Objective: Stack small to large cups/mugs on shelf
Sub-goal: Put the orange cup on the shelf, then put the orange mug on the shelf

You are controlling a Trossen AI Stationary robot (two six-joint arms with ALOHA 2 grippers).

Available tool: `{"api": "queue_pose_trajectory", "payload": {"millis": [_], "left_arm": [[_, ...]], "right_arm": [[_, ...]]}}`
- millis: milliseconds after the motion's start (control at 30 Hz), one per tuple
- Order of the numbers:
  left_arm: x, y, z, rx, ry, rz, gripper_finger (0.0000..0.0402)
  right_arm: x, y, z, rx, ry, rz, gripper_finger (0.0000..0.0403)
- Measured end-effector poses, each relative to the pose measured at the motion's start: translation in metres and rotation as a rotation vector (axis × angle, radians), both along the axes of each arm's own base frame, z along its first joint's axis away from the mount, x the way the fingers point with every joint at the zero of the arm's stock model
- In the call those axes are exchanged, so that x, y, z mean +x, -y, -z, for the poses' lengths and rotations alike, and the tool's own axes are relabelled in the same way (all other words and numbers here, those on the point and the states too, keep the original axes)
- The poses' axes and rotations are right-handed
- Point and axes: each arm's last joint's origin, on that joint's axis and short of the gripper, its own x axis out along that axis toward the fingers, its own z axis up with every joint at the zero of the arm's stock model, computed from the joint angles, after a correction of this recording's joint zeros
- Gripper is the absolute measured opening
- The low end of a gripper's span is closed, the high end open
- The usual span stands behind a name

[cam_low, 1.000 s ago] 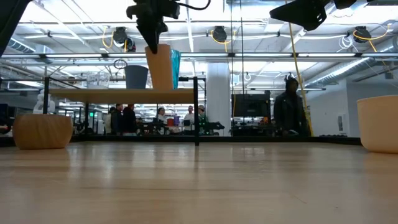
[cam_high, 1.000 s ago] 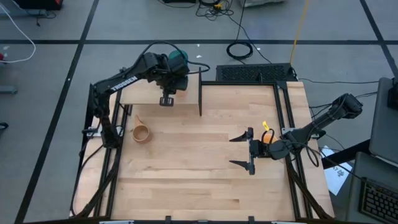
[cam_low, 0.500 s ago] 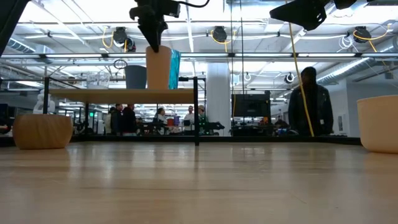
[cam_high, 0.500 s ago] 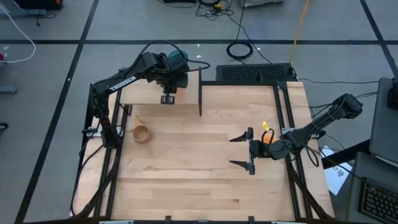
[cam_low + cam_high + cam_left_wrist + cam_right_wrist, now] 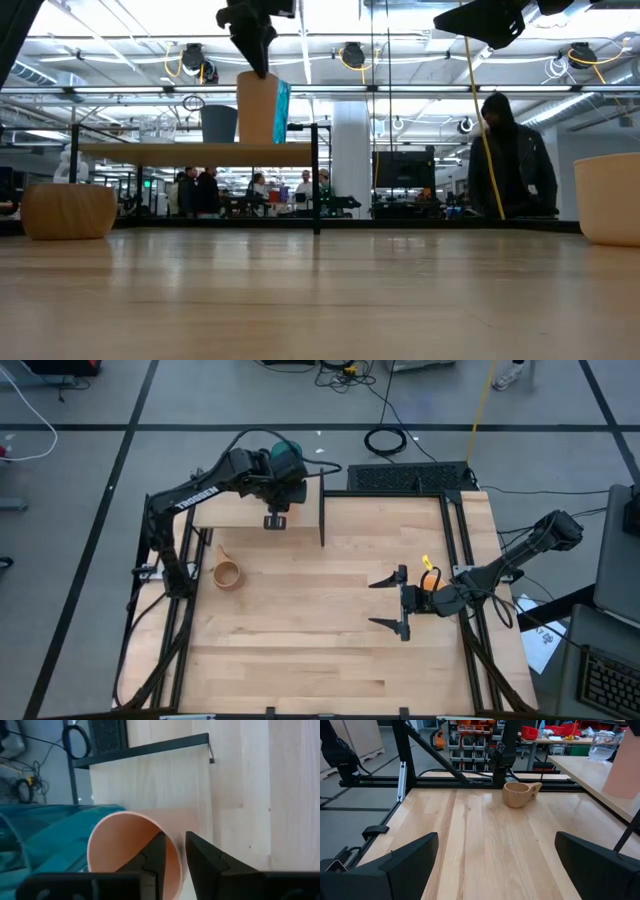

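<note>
just above the shelf (image 5: 230, 512), left gripper (image 5: 172, 851) jaws slightly parted astride peach-orange cup (image 5: 131, 851) rim

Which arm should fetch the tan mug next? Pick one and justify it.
Left, probably. The left gripper is at the shelf, just letting go of the orange cup, on the tan mug's side. The right gripper, open, waits across the table.

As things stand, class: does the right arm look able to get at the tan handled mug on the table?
Probably yes. The right gripper is open, and bare tabletop lies between it and the tan handled mug; whether the arm stretches that far is uncertain.
</note>
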Motion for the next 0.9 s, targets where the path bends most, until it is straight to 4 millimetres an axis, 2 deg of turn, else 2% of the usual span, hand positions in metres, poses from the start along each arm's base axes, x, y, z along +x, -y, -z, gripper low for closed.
{"api": "queue_pose_trajectory", "payload": {"millis": [233,433,633,767,900], "left_arm": [[-0.006,0.012,-0.013,0.045,0.049,-0.008,0.0077],[-0.024,0.034,-0.042,0.085,0.195,-0.016,0.0077],[-0.046,0.074,-0.067,0.052,0.354,-0.055,0.0077],[-0.050,0.103,-0.072,0.016,0.405,-0.067,0.0077],[-0.050,0.136,-0.073,-0.003,0.452,-0.085,0.0076]], "right_arm": [[0.000,0.000,0.000,0.007,-0.003,0.002,0.0391],[0.000,0.000,0.001,0.019,-0.010,0.005,0.0391],[-0.007,0.000,-0.002,0.091,-0.022,0.007,0.0391],[-0.017,0.001,-0.002,0.143,-0.057,0.008,0.0391],[-0.025,0.003,0.001,0.169,-0.175,0.042,0.0391]]}}
